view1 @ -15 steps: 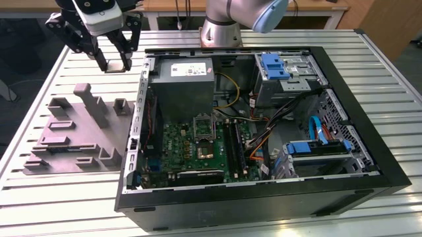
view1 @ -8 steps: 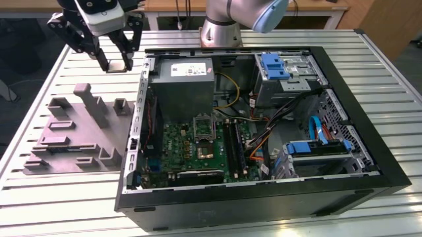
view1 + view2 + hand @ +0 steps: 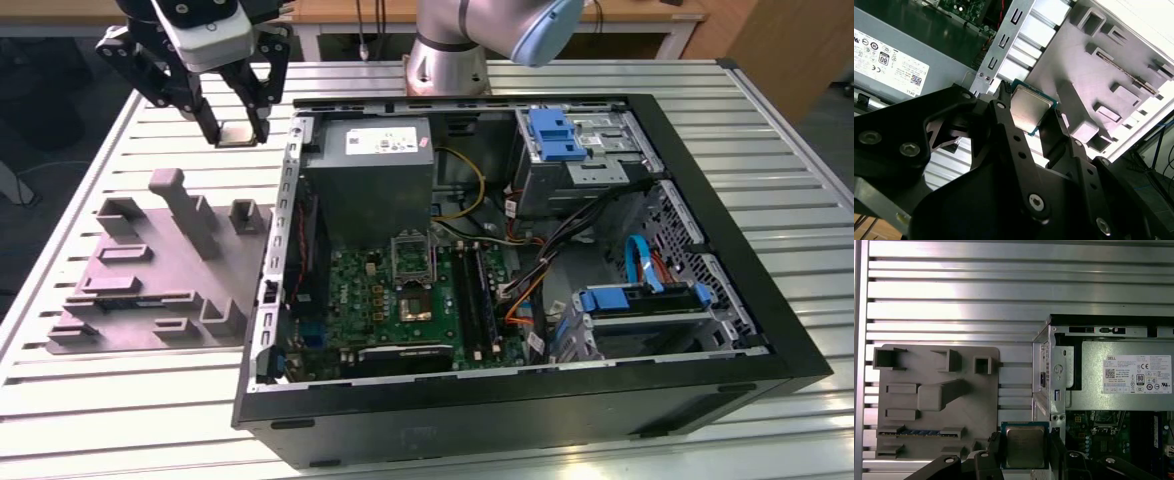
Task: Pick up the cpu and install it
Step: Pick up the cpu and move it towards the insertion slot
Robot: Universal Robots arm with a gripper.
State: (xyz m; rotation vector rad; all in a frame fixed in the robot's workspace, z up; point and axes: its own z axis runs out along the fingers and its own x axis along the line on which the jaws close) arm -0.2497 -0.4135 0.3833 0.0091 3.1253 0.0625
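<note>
The cpu [image 3: 1025, 446] is a small square chip with a pale silver top and a dark green rim. My gripper [image 3: 1025, 449] is shut on it, one black finger [image 3: 993, 446] on each side. In the second wrist view the cpu [image 3: 1030, 111] sits tilted between the fingertips of the gripper [image 3: 1029, 114]. In the exterior view the gripper [image 3: 239, 128] hangs above the slatted table, beyond the grey block and just outside the case's far corner on the exterior view's left. The open cpu socket [image 3: 415, 298] lies on the green motherboard [image 3: 367, 305] inside the case.
An open black computer case [image 3: 747, 290] lies on the slatted metal table [image 3: 120, 420]. Inside are a grey power supply [image 3: 380, 170], blue drive brackets [image 3: 554, 132] and loose cables [image 3: 561, 240]. A grey plastic block [image 3: 160, 270] with upright posts stands beside the case.
</note>
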